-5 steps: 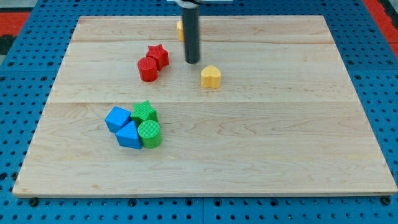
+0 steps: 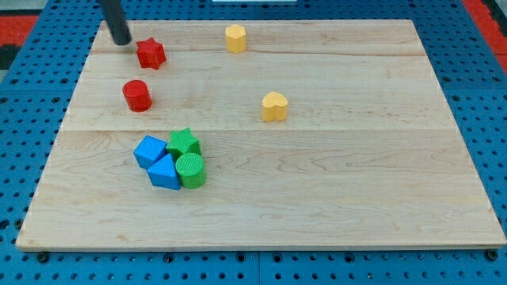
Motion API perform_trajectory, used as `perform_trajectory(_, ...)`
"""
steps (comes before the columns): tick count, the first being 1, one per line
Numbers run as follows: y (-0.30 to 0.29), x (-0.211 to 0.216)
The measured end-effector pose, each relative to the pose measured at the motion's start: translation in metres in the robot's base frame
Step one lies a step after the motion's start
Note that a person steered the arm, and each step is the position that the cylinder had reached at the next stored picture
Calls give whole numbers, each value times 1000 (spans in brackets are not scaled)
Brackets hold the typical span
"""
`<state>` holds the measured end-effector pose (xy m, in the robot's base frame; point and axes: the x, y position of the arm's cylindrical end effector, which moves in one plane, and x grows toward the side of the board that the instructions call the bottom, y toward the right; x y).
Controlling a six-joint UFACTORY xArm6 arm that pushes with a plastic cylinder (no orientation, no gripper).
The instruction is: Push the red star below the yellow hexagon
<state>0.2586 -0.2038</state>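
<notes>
Red star (image 2: 150, 54) beside my tip (image 2: 121, 41); rod cropped.

A pale wooden board (image 2: 317, 174) is laid on a blue pegboard (image 2: 483, 95), with red patches seen at both top corners.

Two red blocks: the red star (image 2: 150, 54) just right of my tip (image 2: 121, 41), and a red cylinder (image 2: 137, 95) below it. Two yellow: a yellow hexagon (image 2: 235, 37) and a yellow heart (image 2: 274, 106), well right. Two blue blocks (image 2: 158, 161) and two green blocks (image 2: 187, 157), clustered far below.
</notes>
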Motion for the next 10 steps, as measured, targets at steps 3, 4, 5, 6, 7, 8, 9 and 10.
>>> perform_trajectory(3,77,93)
perform_trajectory(4,111,92)
perform_trajectory(5,27,71)
perform_trajectory(6,8,49)
perform_trajectory(7,85,47)
perform_trajectory(8,130,55)
perform_trajectory(9,79,70)
perform_trajectory(10,103,115)
